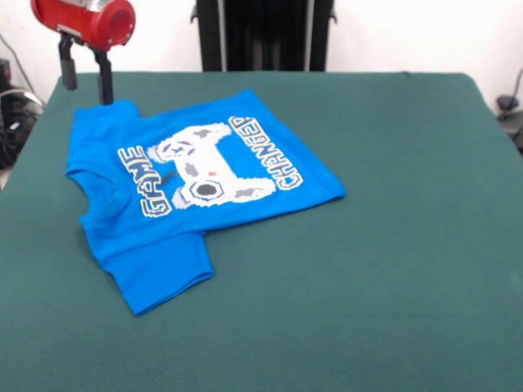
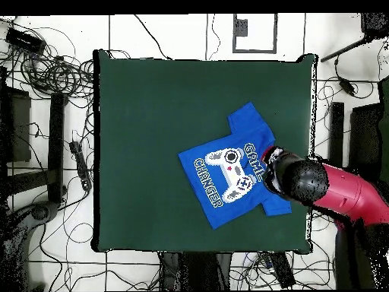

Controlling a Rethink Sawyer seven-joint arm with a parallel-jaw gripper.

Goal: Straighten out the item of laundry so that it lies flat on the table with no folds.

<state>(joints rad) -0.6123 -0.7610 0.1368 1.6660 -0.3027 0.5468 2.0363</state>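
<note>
Although the blue T-shirt already lies mostly spread, print side up, it is not fully flat: in the front view one sleeve looks turned in beneath the body at the shirt's far corner near the gripper, while the other sleeve lies out flat toward the camera. It sits on the dark green table, in the left part of the front view, well clear of the near and right edges. By the look of it the cloth is light, thin and limp, so it should drape and drag rather than hold a shape, and the felt-like top will likely grip it a little. A pinch on a single layer at a hem or sleeve edge seems the safest hold; grabbing the middle would probably bunch it. The gripper hangs just above the shirt's far corner, its two dark fingers spread apart and pinching nothing, below the red arm
</note>
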